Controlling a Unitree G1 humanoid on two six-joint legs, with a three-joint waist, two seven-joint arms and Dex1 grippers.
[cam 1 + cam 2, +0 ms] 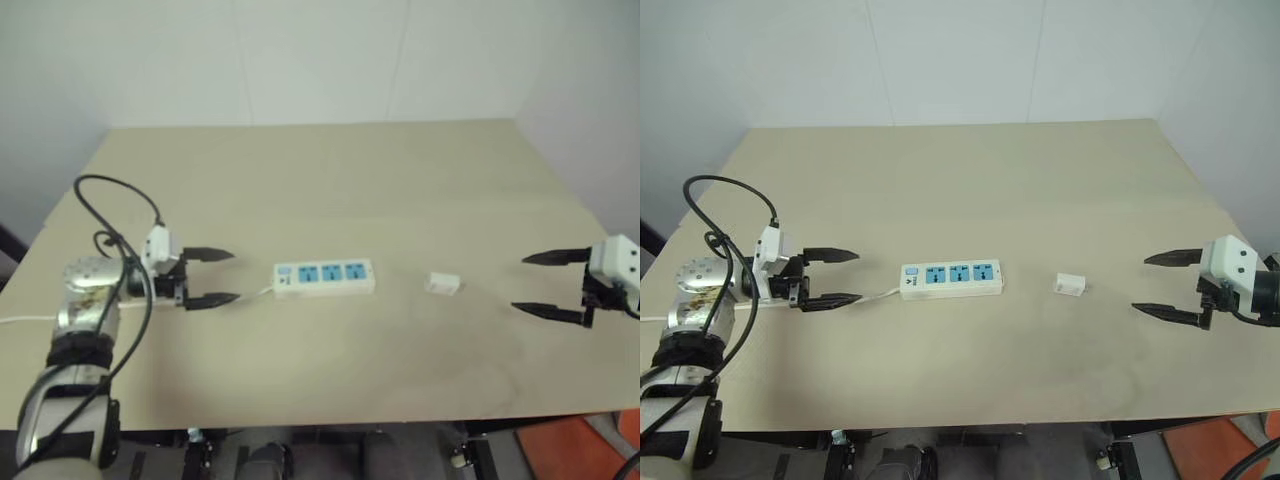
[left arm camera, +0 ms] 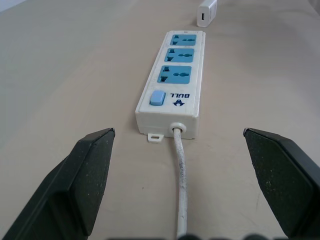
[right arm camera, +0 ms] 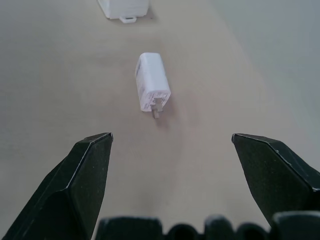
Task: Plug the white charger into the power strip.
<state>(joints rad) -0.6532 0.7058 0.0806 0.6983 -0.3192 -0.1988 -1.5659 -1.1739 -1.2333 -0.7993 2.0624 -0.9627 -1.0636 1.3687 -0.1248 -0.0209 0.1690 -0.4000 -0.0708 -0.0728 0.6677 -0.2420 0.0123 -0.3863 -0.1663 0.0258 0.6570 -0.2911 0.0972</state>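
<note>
The charger [image 1: 1070,284] lies on its side on the table [image 1: 1040,180], just right of the power strip [image 1: 951,279] and apart from it, prongs toward the right gripper [image 1: 1160,285]. A pinch across its rounded body could likely spin or skid it — then the prongs would meet the socket crooked. The strip is loose and may slide under the push unless the left gripper [image 1: 835,276] braces its cord end. Both grippers hover low, jaws wide and empty, facing inward.

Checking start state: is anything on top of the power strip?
Nothing: the power strip shows three bare blue sockets. The white charger lies apart on the table. The strip's underside is hidden.
</note>
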